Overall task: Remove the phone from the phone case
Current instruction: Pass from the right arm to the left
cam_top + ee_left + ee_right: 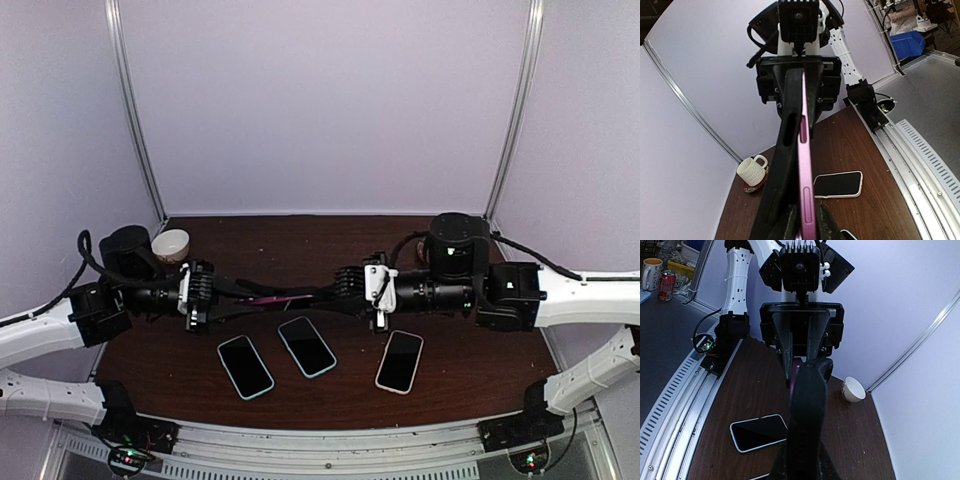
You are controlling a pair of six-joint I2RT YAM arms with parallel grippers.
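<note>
Grips pink phone [806, 165] with clenched left end effector [242, 291], black case [807, 405] with clenched right end effector [324, 292]. Holds both mid-air between arms, over three loose phones [306, 346] on tabletop [470, 375].

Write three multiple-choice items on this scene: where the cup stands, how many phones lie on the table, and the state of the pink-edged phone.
1. Where is the cup?
A. at the back left of the table
B. at its front right
C. in its middle

2. How many phones lie flat on the table?
A. one
B. three
C. five

3. The pink-edged phone is
A. lying flat
B. in the cup
C. held in the air

1 A: it stands beside the left arm.
2 B: three lie in a row.
3 C: the left pincer and right pincer grip its ends.
</note>
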